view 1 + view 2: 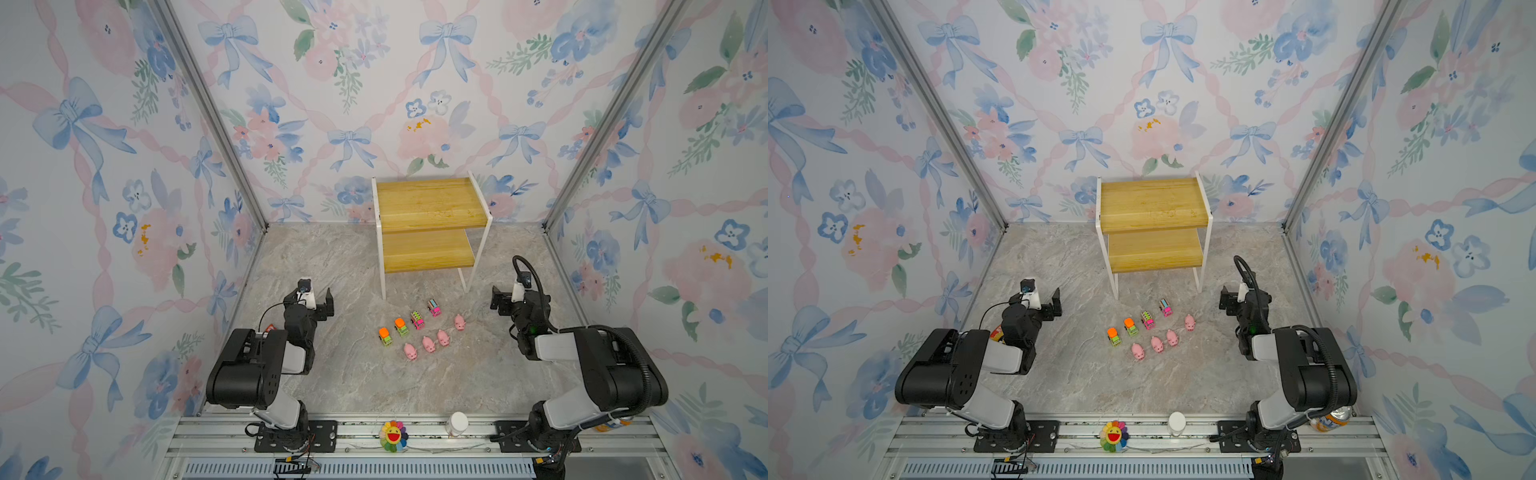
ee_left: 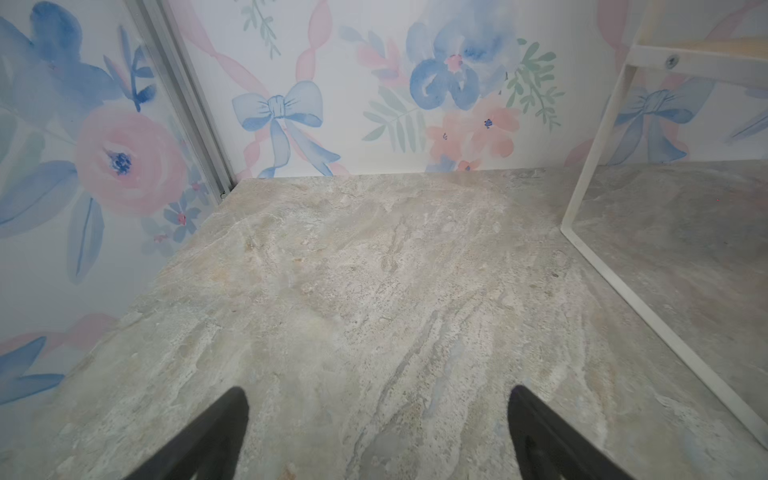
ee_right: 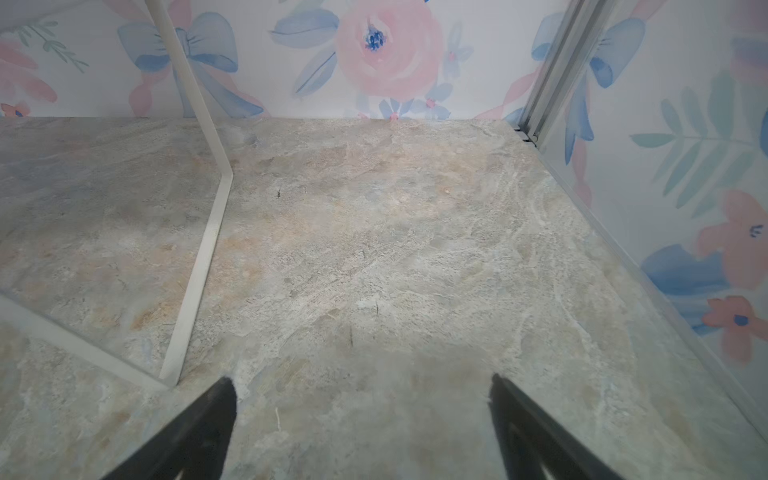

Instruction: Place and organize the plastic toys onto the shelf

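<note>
Pincers both gaping, left pincer [image 2: 378,390] empty over tabletop [image 2: 374,270], right pincer [image 3: 361,378] empty too

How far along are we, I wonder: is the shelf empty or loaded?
Empty: both boards of the shelf are bare in both top views; all eight plastic toys stand on the table before it.

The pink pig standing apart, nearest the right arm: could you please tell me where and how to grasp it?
Across its flanks at mid-body, coming from straight above. The pig stands alone, clear of the other three pigs, leaving room either side; the open right end effector is nearest.
</note>
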Robot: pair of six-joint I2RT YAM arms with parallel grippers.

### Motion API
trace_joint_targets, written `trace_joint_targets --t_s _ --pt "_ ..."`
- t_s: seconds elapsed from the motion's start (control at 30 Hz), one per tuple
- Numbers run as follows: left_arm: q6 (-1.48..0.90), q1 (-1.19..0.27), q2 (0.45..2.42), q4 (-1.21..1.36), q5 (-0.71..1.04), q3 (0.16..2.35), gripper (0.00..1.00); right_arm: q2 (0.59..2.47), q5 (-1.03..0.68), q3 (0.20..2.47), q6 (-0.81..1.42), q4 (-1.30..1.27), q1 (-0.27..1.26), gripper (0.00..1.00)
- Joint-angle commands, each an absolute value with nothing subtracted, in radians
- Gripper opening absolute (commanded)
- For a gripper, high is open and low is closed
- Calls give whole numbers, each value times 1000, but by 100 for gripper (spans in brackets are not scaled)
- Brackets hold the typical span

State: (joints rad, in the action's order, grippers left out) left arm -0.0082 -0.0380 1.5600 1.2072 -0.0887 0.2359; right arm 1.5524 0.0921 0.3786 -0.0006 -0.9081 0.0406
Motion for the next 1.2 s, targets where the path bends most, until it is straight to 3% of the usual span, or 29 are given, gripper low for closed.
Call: trace_joint_targets --t_s 0.0,0.63,0.77,0.9,1.03,1.17 --pt "-18 -30 1566 1205 -73 243 98 1549 85 394 9 -902 38 97" --pt "-16 -34 1562 1204 -82 242 98 1520 136 406 14 -865 45 99" --pt "14 -64 1469 1125 -109 251 98 1345 130 467 1 -568 53 99" --pt "28 -130 1300 853 -145 325 98 1175 98 564 31 -218 59 99" --pt "-78 -191 1168 617 -78 409 98 1045 55 607 94 9 107 98" --pt "-161 -259 1085 585 -55 383 98 958 44 597 151 165 195 96"
